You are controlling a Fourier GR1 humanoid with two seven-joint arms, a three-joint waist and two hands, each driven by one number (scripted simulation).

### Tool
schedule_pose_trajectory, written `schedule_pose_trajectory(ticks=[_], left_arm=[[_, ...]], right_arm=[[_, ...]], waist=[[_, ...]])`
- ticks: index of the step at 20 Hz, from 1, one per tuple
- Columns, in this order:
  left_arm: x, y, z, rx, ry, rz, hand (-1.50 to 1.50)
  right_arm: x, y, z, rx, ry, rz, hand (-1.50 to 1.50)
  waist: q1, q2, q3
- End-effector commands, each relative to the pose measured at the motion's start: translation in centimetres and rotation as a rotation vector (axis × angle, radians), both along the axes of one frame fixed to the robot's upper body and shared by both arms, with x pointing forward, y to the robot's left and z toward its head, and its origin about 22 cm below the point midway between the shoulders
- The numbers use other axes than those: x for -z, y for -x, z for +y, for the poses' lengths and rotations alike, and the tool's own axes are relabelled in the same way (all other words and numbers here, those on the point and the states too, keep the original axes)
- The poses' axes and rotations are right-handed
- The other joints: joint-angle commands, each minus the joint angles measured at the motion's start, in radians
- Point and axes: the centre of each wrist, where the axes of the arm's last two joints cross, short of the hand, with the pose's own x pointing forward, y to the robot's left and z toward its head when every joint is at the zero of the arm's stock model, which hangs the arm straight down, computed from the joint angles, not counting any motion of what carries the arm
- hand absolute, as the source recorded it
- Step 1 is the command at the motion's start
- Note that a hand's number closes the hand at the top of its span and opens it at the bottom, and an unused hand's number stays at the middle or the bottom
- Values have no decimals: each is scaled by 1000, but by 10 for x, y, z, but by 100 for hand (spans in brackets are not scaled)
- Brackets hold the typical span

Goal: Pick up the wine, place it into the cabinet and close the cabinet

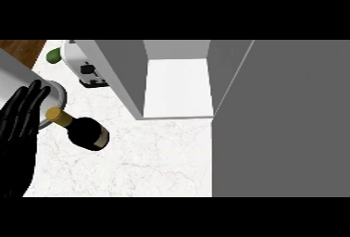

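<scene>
A dark wine bottle (87, 131) with a gold neck and cap stands on the white marble counter (137, 166) at the left. My left hand (19, 125) rests at the view's left edge, fingers straight and pointing up, just left of the bottle's neck and holding nothing. The cabinet (176, 88) stands open at the back, its white inside bare. Its grey door (280, 115) swings out wide and fills the right side of the view. My right hand shows nowhere.
A white cylinder on a round grey base (56, 95) sits behind my left hand, close to the bottle's cap. A white toaster (87, 69) and a green fruit (53, 56) stand at the back left, beside the cabinet's grey side wall.
</scene>
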Motion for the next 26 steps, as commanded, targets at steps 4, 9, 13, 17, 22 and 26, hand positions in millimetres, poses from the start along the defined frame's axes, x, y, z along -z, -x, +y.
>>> schedule_pose_trajectory(ticks=[4, 9, 13, 17, 22, 26], left_arm=[[-1, -28, -21, -146, -108, -87, -150], [-1, -32, -68, -112, 159, 15, -150], [-7, -41, -96, -90, 159, 13, -150], [-28, -19, -133, -68, 172, -8, -150], [-55, -42, -144, -81, 179, -13, -150], [-36, -30, -170, -91, 178, 5, -150]], right_arm=[[13, 26, -8, 28, 4, -6, -150], [-7, 40, 7, -261, -23, 71, -150], [-23, 57, 10, -267, -39, 112, -150], [-39, 57, 21, -273, -37, 104, -150], [-53, 49, 15, -253, -43, 117, -150], [-62, 84, 23, -241, -56, 96, -150]], waist=[[14, -30, 3], [6, -31, 2], [15, -30, 2], [23, -32, 2], [23, -30, 2], [15, -32, 2]])
